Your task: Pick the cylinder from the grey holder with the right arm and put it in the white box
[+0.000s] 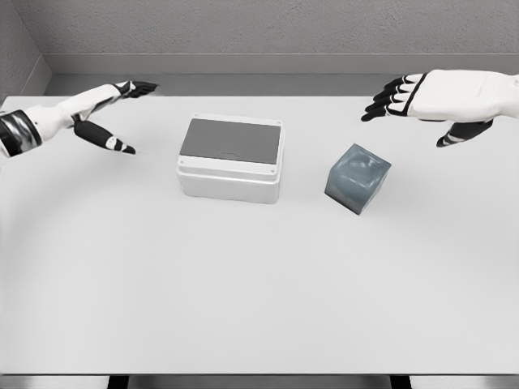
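Above table (243, 284), right hand (422, 97) empty, spread

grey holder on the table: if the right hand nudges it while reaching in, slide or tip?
The grey holder looks like a small blocky cube sitting skewed, possibly on an edge, so a nudge may well rock it. Its glossy faces suggest it could slide on the smooth table. No cylinder shows. The right hand hovers open behind it and to the right.

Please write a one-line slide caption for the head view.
Both robot hands, left and right, hover open above the table with the white box and tilted grey holder.
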`<state>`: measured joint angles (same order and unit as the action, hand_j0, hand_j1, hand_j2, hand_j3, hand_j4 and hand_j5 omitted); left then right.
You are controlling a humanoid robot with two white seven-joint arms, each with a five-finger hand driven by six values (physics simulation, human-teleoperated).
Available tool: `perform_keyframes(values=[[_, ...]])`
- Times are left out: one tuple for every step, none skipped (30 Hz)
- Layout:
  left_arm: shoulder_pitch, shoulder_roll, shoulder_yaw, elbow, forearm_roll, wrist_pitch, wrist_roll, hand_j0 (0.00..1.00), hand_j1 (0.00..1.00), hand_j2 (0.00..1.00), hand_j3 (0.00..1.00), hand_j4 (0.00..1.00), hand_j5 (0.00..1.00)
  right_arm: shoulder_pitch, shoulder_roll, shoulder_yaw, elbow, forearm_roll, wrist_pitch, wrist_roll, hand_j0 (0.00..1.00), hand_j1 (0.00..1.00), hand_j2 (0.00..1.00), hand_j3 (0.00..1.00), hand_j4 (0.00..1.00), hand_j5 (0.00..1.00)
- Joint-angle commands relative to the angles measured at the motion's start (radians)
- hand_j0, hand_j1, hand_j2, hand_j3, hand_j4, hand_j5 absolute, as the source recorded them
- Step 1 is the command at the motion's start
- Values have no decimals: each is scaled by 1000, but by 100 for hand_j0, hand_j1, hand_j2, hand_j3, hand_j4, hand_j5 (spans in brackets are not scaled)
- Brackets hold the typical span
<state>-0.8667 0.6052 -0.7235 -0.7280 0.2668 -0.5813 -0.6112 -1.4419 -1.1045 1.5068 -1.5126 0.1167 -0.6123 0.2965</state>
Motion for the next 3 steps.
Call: perform_keyframes(values=[[0, 36, 4, 4, 37, 1, 0, 100, 100, 100, 100, 100, 100, 0, 0, -2, 0, -5, 1, 0, 100, 100, 100, 100, 100, 100], [2, 38, 4, 4, 38, 2, 0, 100, 100, 100, 100, 100, 100, 1, 2, -3, 0, -5, 1, 0, 100, 100, 100, 100, 100, 100], [2, 41, 4, 4, 38, 3, 0, 100, 100, 100, 100, 100, 100, 3, 2, -5, 0, -5, 1, 0, 100, 100, 100, 100, 100, 100]])
